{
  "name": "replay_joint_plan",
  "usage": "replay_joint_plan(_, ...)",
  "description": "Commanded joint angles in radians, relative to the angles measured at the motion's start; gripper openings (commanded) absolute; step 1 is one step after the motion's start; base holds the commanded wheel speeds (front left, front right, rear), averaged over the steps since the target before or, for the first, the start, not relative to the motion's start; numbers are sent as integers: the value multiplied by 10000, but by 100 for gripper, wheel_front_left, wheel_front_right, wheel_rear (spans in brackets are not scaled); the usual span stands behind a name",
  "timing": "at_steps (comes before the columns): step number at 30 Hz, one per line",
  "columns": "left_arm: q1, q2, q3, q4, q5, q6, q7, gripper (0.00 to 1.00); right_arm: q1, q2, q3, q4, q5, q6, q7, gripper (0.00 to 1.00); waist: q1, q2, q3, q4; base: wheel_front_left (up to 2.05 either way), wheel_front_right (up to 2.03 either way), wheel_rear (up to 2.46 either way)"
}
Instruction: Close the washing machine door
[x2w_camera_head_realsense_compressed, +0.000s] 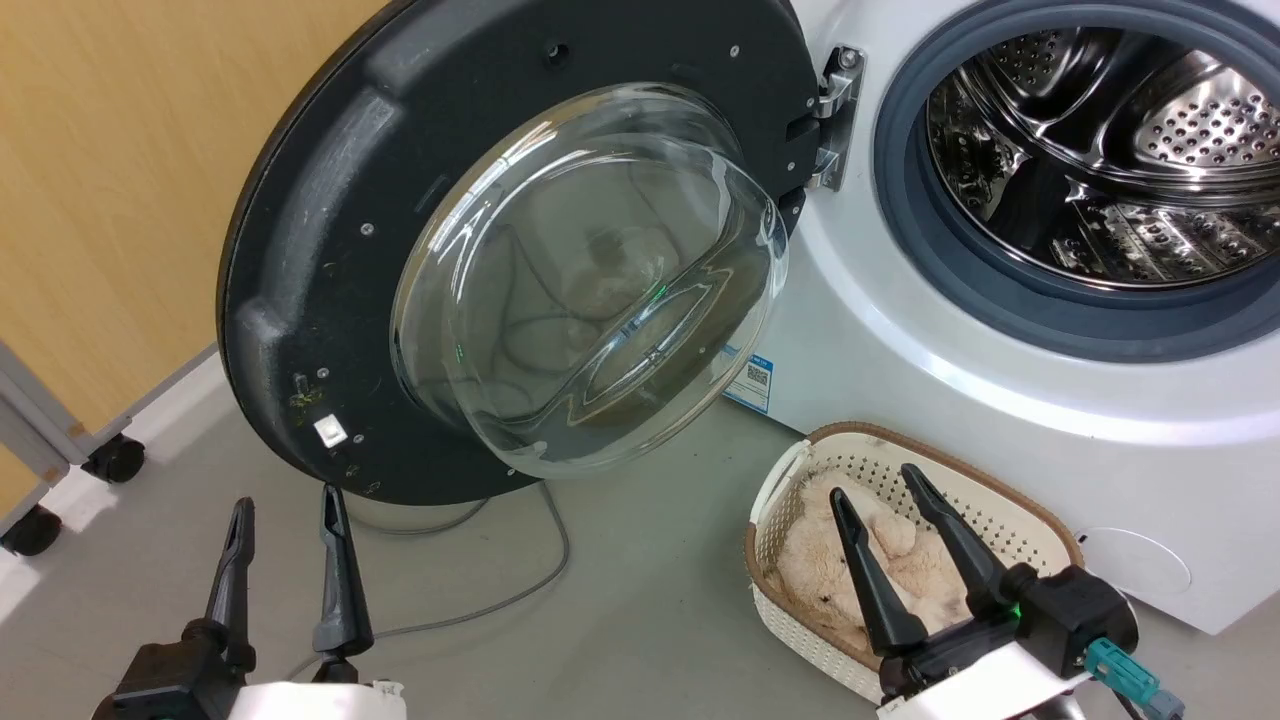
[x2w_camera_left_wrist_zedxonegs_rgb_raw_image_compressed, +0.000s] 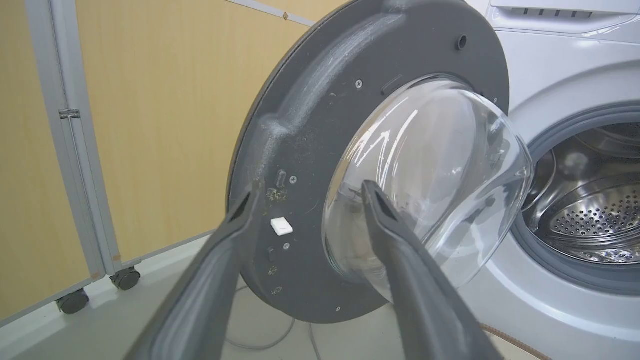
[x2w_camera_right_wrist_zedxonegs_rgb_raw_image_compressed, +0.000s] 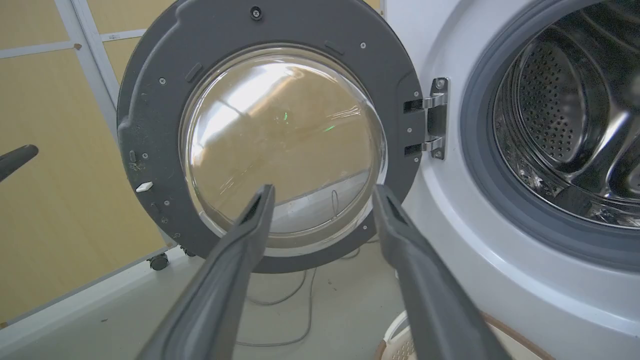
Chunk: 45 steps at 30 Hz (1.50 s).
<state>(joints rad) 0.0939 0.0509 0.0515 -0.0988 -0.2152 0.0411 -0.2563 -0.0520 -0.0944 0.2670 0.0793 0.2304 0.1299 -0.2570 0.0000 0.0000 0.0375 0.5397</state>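
Note:
The washing machine door (x2w_camera_head_realsense_compressed: 330, 230) stands swung wide open to the left of the white washing machine (x2w_camera_head_realsense_compressed: 900, 330), its black inner face and bulging glass bowl toward me. A metal hinge (x2w_camera_head_realsense_compressed: 835, 115) joins it to the machine. The steel drum (x2w_camera_head_realsense_compressed: 1110, 150) lies bare inside its grey rubber ring. My left gripper (x2w_camera_head_realsense_compressed: 286, 505) hangs open just below the door's lower rim, apart from it. My right gripper (x2w_camera_head_realsense_compressed: 878, 480) is open above the basket, holding nothing. The door (x2w_camera_left_wrist_zedxonegs_rgb_raw_image_compressed: 310, 140) fills the left wrist view behind that gripper (x2w_camera_left_wrist_zedxonegs_rgb_raw_image_compressed: 310, 192). In the right wrist view the door (x2w_camera_right_wrist_zedxonegs_rgb_raw_image_compressed: 150, 115) faces the open gripper (x2w_camera_right_wrist_zedxonegs_rgb_raw_image_compressed: 322, 192).
A white plastic basket (x2w_camera_head_realsense_compressed: 1000, 510) with a beige plush toy sits on the floor against the machine's front, under my right gripper. A grey cable (x2w_camera_head_realsense_compressed: 540, 570) loops across the floor below the door. A yellow panel on castors (x2w_camera_head_realsense_compressed: 115, 460) stands at the left.

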Motion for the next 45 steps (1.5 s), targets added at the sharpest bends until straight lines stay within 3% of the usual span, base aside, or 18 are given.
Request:
replay_joint_plan(1,62,-7,2,-26,-112,-31,-55,36,-113,-26,-15,-12,84,8,-47,100,0,0,0,-3,0,0,0)
replay_joint_plan(2,27,-7,43,-82,-184,-55,-55,13,-110,-23,-19,-18,79,8,-47,100,0,0,2,-3,0,0,0)
replay_joint_plan(3,-25,-7,131,-149,-229,-96,-55,0,-106,-21,-21,-24,72,8,-47,100,0,0,5,-5,0,0,0)
replay_joint_plan(10,-733,37,1103,-558,-140,-782,-55,0,-32,-23,-177,-152,-20,8,-47,100,0,0,151,-33,0,0,0)
replay_joint_plan(16,-2333,976,2230,-147,-430,-1450,-55,0,180,-31,-447,-383,-189,8,-47,100,0,0,429,-57,0,0,0)
replay_joint_plan(18,-3018,1256,2631,324,-938,-1526,-55,0,239,-60,-536,-455,-257,8,-47,100,0,0,555,-65,0,0,0)
replay_joint_plan(21,-4396,2165,3546,1713,-2156,-1610,29,0,88,-128,-554,-569,-352,8,-47,100,0,0,965,-357,0,0,0)
replay_joint_plan(22,-4396,2165,3546,1713,-2156,-1610,29,0,88,-128,-554,-569,-352,8,-47,100,0,0,965,-357,0,0,0)
replay_joint_plan(27,-5794,3366,4206,3963,-3543,-1676,597,0,-193,-265,-436,-602,-400,8,-47,100,0,0,1412,-694,0,0,0)
replay_joint_plan(30,-6537,3776,4488,5362,-4456,-1695,1074,0,-340,-324,-453,-604,-399,8,-47,100,0,0,1570,-826,0,0,0)
replay_joint_plan(36,-8087,3730,5716,8236,-7800,-1709,3767,0,-464,-379,-434,-584,-370,8,-47,100,0,0,1686,-995,0,0,0)
replay_joint_plan(40,-8601,3761,6160,9396,-9102,-1650,5606,0,-499,-356,-453,-564,-331,8,-47,100,0,0,1694,-1084,0,0,0)
replay_joint_plan(45,-8731,3478,6092,9633,-10105,-1682,7851,0,-455,-311,-502,-565,-303,8,-47,100,0,0,1623,-1092,0,0,0)
